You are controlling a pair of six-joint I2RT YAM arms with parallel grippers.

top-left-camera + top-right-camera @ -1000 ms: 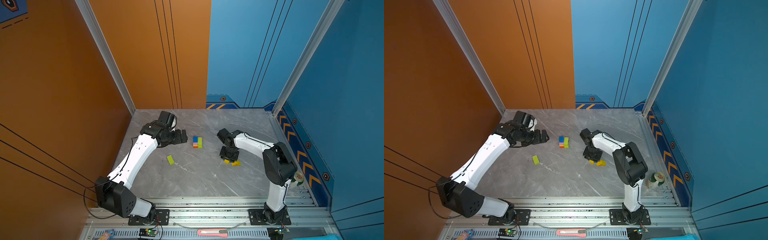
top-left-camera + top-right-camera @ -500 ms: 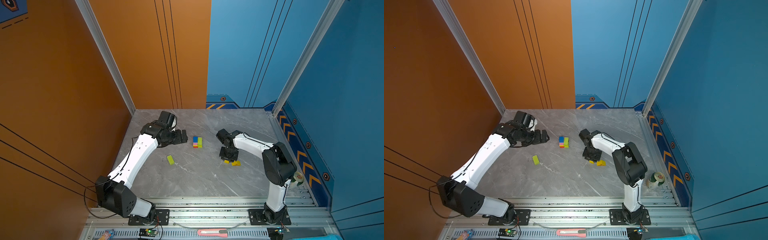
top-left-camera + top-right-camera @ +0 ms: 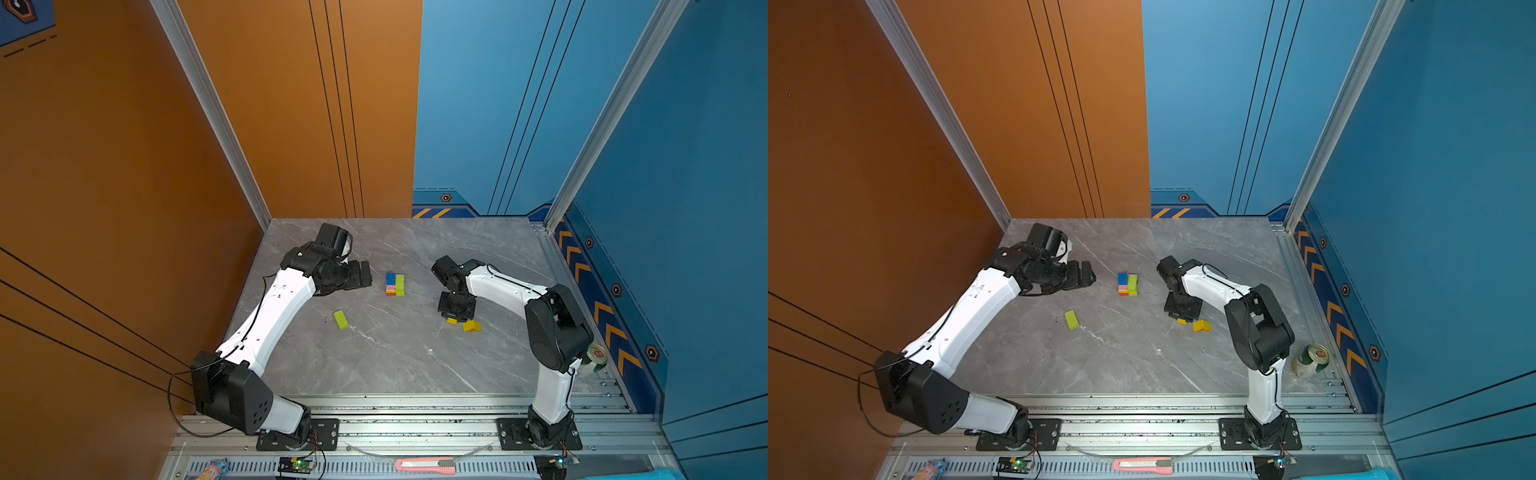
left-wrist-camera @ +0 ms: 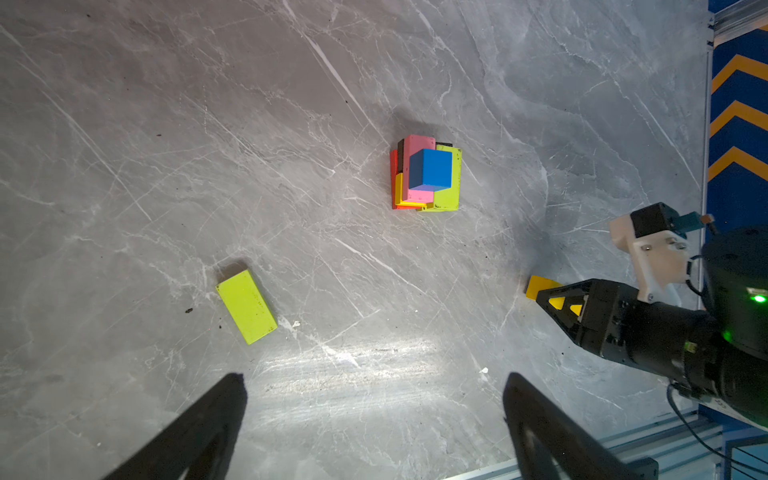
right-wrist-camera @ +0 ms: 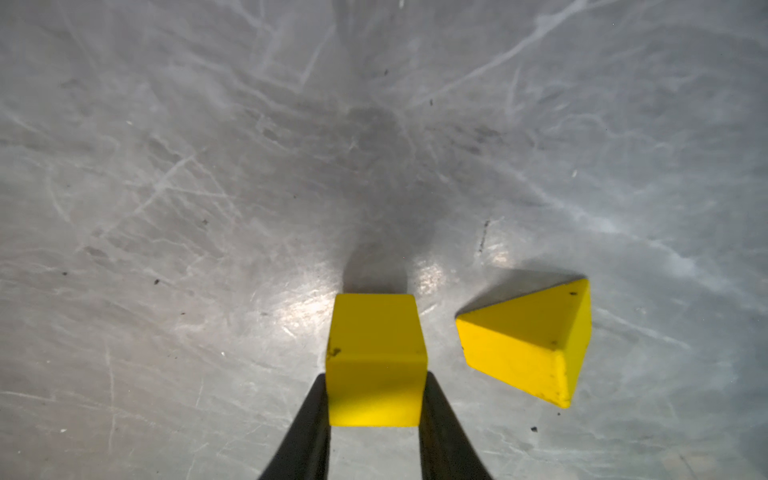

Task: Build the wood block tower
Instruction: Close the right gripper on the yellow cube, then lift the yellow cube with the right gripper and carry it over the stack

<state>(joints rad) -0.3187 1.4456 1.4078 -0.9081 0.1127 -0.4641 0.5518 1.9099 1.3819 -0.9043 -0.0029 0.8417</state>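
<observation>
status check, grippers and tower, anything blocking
Left gripper open, empty, off to the side of the tower. Right gripper shut on yellow cube. Yellow prism beside cube, apart; nothing between cube and tower.

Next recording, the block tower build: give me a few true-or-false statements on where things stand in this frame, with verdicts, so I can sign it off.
1. The right pincer is shut on the yellow cube. True.
2. The yellow triangular prism sits on top of the tower. False: it lies on the table beside the yellow cube, apart from it.
3. The left pincer holds the lime-green bar. False: it is open and empty, and that bar lies loose on the table.
4. In the tower, a blue cube sits on a pink block. True.
</observation>
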